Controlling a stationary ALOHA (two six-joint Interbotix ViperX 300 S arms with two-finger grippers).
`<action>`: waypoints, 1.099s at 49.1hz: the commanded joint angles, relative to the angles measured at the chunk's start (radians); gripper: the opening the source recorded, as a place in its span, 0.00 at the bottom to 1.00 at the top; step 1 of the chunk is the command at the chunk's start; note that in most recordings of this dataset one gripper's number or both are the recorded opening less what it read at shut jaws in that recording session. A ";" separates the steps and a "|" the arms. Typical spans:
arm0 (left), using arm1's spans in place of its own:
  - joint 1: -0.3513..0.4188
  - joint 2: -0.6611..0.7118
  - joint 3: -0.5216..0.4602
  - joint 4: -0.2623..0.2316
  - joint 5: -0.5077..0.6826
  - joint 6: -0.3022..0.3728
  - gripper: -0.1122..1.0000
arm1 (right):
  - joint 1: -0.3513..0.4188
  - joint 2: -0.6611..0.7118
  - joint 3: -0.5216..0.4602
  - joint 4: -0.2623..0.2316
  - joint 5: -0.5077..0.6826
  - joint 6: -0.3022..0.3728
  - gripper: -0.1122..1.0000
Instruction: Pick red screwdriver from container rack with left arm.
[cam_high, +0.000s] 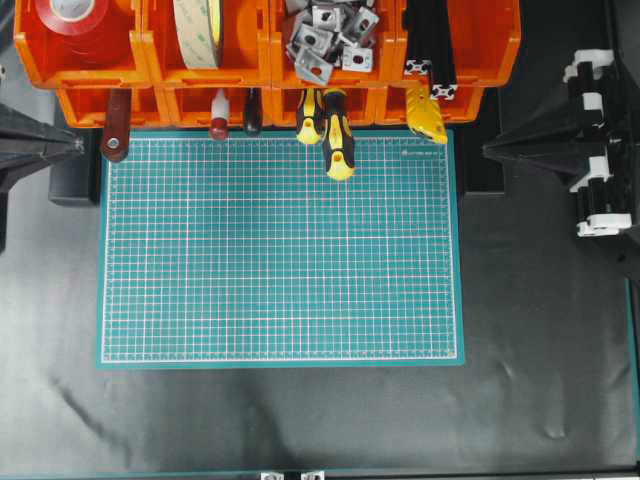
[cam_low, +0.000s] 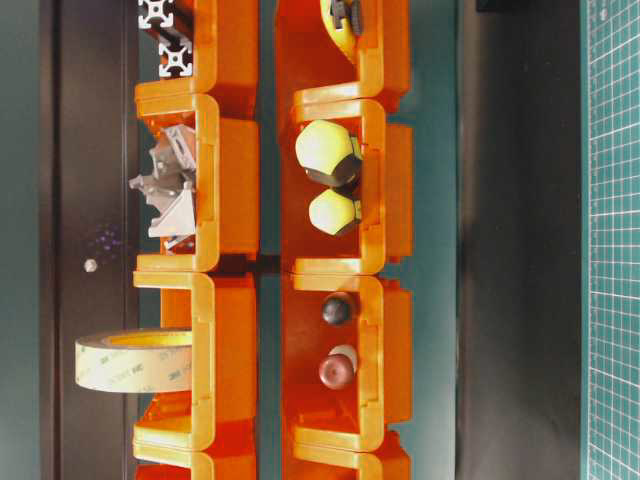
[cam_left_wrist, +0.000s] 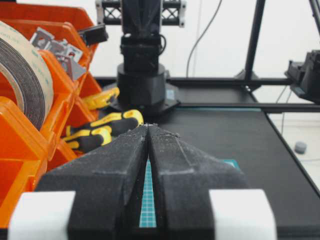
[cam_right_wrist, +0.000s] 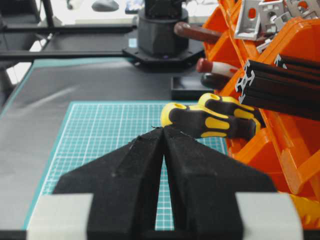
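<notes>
Up at the far edge of the green cutting mat, the container rack stands as two rows of orange open-front bins. Across the upper row, from left to right in the overhead view, sit a red tape roll, a pale roll of double-sided tape, a heap of grey metal brackets and black aluminium extrusions. In the lower row, a dark brown-red flat handle with a hole pokes out of the leftmost bin. The next bin holds the red screwdriver beside a dark-handled tool. Two yellow-and-black screwdrivers jut from the third bin onto the mat, and a yellow tool hangs from the rightmost one.

Only the handle end of the red screwdriver shows: a dark red butt cap, then white running back into the bin; its shaft is hidden. From table level its round butt cap faces the camera.

Neither arm is near it. The left gripper sits at the left edge, close to the rack, fingers pressed together on nothing. The right gripper sits at the right side, fingers likewise pressed together.
</notes>
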 joint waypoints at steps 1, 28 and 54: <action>0.002 0.006 -0.048 0.049 0.020 -0.014 0.15 | -0.003 0.012 -0.021 0.008 -0.020 0.012 0.12; -0.028 0.063 -0.482 0.069 0.612 0.098 0.10 | 0.002 -0.025 -0.034 0.038 -0.046 0.118 0.11; -0.150 0.394 -0.755 0.170 1.077 0.229 0.10 | 0.002 -0.049 -0.041 0.038 -0.012 0.124 0.11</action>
